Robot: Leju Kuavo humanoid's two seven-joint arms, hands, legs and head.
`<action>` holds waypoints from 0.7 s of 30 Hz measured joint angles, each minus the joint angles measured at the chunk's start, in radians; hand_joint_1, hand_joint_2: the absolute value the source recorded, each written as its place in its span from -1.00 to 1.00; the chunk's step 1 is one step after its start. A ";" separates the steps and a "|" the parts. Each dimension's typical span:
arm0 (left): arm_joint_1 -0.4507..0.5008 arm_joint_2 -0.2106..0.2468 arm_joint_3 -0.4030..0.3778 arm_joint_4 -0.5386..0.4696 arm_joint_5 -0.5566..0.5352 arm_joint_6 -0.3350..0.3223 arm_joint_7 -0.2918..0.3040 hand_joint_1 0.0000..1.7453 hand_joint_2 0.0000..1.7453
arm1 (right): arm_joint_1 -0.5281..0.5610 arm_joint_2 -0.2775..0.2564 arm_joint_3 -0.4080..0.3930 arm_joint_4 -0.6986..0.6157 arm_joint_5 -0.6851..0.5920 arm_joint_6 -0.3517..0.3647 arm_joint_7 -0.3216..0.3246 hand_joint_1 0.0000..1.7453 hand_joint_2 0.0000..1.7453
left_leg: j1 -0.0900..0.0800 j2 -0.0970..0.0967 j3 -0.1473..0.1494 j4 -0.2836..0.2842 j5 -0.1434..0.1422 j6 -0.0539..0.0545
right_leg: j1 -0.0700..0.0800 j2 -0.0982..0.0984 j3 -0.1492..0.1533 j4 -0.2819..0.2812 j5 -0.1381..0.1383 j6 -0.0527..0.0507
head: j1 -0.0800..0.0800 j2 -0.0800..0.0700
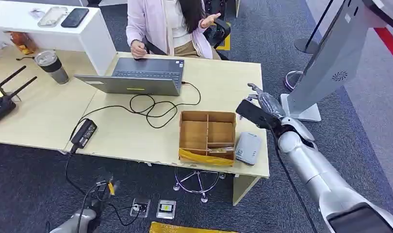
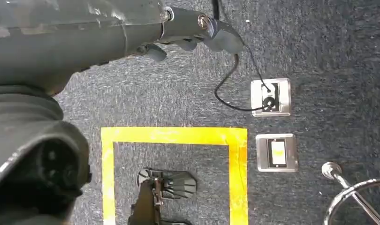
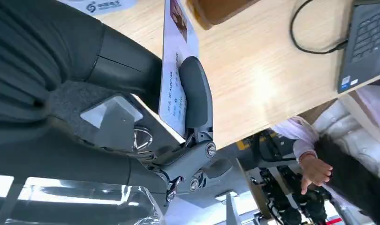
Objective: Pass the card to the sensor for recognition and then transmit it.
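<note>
Right wrist view: the right robot hand [image 3: 146,89] pinches the card [image 3: 175,70] above the table [image 3: 263,70]. Judged step: carrying it to the sensor [image 1: 247,148]. Next, lower it flat onto that reader. The left robot hand [image 2: 197,33] hangs open, empty.

Right arm [image 1: 313,167]: smooth silver shell, black cable along it. Right hand [image 1: 262,108]: grey ribbed cover, dark fingers [image 3: 196,93], exposed steel pivot screws.
</note>
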 joint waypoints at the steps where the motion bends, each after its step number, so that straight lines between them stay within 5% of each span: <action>1: -0.002 -0.003 0.000 0.000 -0.002 0.000 0.001 -1.00 -1.00 | -0.003 0.009 0.000 0.006 0.001 -0.004 0.003 1.00 1.00 | 0.000 0.000 0.000 0.000 0.000 0.000 | 0.000 0.000 0.000 0.000 0.000 0.000 | 0.000 0.000; 21: -0.035 -0.028 -0.023 0.000 -0.027 -0.019 0.024 -1.00 -1.00 | -0.015 0.051 0.000 0.068 0.019 -0.038 0.015 1.00 1.00 | 0.000 0.000 0.000 0.000 0.000 0.000 | 0.000 0.000 0.000 0.000 0.000 0.000 | 0.000 0.000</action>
